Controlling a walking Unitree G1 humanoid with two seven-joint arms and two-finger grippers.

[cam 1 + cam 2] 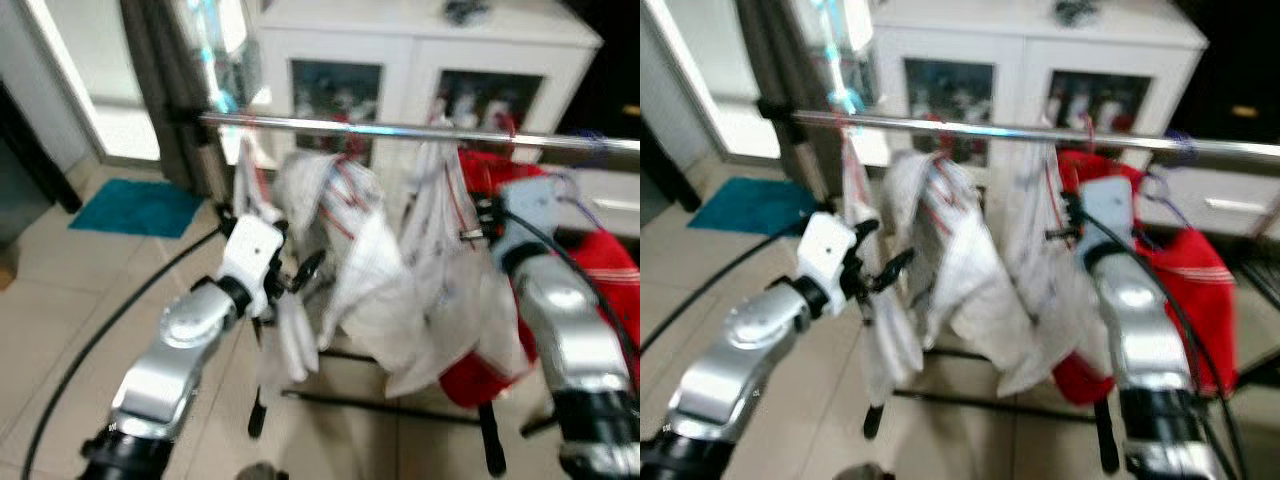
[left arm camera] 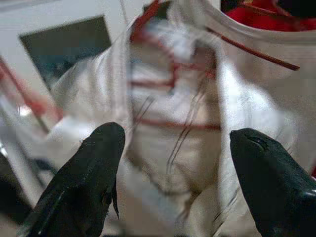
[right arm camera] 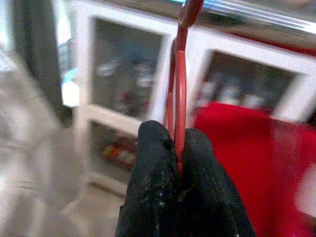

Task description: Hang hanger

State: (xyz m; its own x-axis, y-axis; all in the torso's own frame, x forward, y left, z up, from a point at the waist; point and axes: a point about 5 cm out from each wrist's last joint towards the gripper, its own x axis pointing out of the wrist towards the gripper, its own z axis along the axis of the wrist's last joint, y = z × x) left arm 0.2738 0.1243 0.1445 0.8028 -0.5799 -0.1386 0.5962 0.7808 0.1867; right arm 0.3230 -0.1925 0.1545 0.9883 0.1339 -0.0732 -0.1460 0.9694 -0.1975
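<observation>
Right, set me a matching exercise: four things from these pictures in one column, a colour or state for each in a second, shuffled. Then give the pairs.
Things:
1. left gripper
2. right gripper
3. rail
4. mat

Colour or state:
A. teal, lying on the floor tiles
B. fingers shut on a red hanger
C. shiny metal, with white clothes hung from it
D. fingers open, pointing at a white garment

Pairs: 1-D, 2-B, 3-C, 4-A
</observation>
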